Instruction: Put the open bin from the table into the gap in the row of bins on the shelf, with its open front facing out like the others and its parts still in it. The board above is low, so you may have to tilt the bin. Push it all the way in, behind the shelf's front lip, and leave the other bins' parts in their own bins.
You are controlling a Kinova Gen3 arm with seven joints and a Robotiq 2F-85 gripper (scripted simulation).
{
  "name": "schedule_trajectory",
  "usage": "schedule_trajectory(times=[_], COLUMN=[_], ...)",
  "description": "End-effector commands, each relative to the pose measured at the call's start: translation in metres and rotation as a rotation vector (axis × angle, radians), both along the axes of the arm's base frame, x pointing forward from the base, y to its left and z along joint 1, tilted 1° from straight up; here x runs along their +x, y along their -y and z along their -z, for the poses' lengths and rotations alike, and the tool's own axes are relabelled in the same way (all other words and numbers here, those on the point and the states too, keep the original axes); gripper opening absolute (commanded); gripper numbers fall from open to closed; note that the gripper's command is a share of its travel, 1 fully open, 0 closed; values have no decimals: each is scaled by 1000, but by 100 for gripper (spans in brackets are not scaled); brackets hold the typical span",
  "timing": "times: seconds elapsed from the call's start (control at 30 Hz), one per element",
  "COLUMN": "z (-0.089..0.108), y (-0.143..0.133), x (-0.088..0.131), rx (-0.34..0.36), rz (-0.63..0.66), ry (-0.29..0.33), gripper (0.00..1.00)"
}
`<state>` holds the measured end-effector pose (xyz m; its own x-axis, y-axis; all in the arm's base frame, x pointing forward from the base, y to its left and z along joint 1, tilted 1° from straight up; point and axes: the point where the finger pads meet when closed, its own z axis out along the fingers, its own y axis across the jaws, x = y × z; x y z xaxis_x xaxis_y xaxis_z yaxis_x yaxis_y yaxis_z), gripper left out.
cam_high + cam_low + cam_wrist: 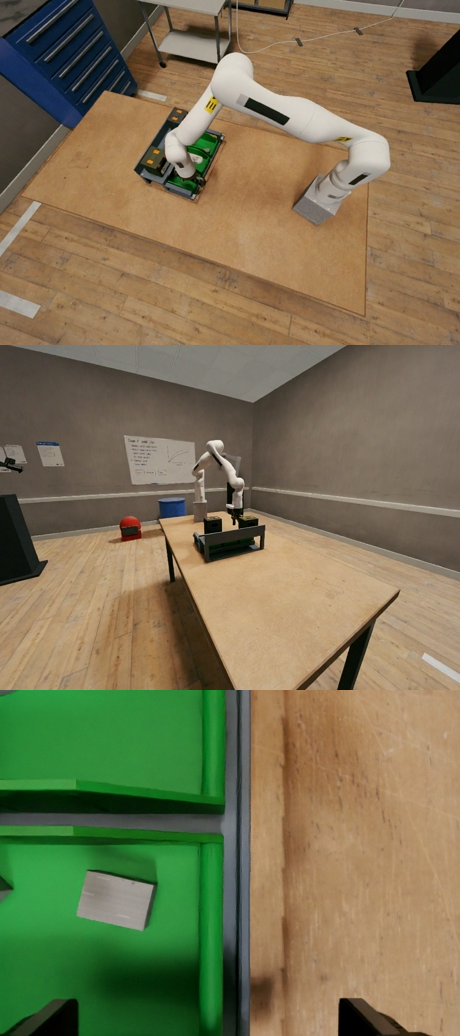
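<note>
From the top, my hand [199, 182] [233, 518] [209, 1015] is over the lower front corner of the shelf [140, 167] [234, 536] [244, 890], left of centre, where three green bins sit in the row; I can't tell which is the task's. In the exterior view, two dark boxes [213, 524] [248, 521] stand behind the shelf's board, one either side of centre. Up close, I'm wide open, gripping nothing, one fingertip lower left over a bin [125, 970], the other lower right over bare wood beyond the lip.

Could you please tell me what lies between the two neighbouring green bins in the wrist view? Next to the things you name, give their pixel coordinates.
A narrow strip of the grey shelf [150, 822] shows between the two green bins [125, 745] [165, 960] in the wrist view.
</note>
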<state>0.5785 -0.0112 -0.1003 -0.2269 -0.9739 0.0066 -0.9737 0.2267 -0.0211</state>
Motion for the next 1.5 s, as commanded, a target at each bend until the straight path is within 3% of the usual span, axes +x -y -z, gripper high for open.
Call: schedule_trajectory(times=[0.0,0.07,0.23,0.63,0.8,1.47], z=[-2,-2,-57,-57,-69,-61], y=[0,0,0,0,-1,-1], x=[1,1,0,0,0,0], rx=[0,0,0,0,0,0], rz=[0,0,0,0,0,0], ry=[3,3,3,3,3,3], gripper=[100,100,100,100,100,100])
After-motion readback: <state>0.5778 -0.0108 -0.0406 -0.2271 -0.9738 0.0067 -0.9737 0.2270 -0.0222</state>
